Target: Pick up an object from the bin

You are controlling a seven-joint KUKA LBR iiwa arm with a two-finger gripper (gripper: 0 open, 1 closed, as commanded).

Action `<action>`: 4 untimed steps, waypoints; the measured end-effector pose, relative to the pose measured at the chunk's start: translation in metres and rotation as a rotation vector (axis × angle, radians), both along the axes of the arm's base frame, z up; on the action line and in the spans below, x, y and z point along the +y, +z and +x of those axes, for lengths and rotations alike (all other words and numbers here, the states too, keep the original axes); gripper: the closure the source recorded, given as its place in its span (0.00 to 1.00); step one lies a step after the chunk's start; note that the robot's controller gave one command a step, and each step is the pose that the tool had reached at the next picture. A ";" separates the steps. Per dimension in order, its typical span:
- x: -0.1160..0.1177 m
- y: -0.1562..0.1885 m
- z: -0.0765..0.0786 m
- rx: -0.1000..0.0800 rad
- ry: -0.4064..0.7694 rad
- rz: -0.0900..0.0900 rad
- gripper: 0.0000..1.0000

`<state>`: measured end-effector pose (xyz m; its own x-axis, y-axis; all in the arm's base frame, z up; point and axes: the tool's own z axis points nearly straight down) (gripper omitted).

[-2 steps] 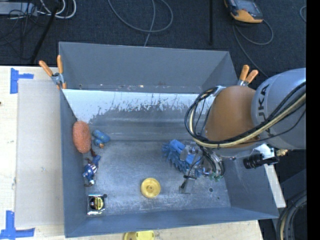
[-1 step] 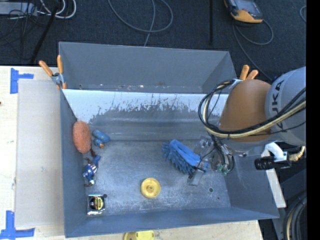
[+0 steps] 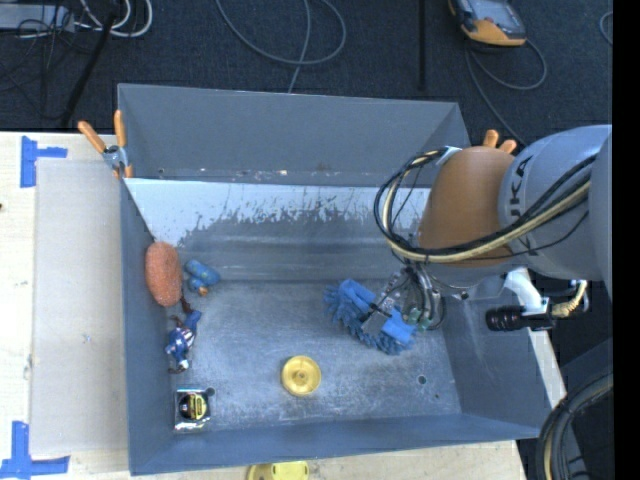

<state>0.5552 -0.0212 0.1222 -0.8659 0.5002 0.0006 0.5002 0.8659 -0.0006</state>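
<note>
We see the grey bin [image 3: 290, 148], and the arm [image 3: 560, 208] comes into it from the right. The gripper [image 3: 385, 313] is down on a blue bristly brush [image 3: 350, 306] at the right middle of the bin floor; how far it is open we cannot tell. An orange oval lump [image 3: 163, 273] lies at the left wall, a yellow disc [image 3: 300, 374] near the front

Bin [image 3: 300, 228]: matt grey metal, scuffed. Blue brush [image 3: 365, 318]: plastic, bristly. Yellow disc [image 3: 300, 374]: glossy. Orange sponge [image 3: 163, 273]: rough.
</note>
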 end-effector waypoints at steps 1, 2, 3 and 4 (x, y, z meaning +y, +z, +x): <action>0.000 0.000 0.000 0.000 0.001 0.000 1.00; -0.019 0.137 0.015 -0.002 -0.003 0.000 1.00; -0.019 0.137 0.015 -0.001 -0.002 -0.001 0.00; -0.019 0.137 0.015 -0.001 -0.001 0.000 0.00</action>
<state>0.5704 -0.0398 0.2587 -0.8652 0.5014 -0.0007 0.5014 0.8652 -0.0004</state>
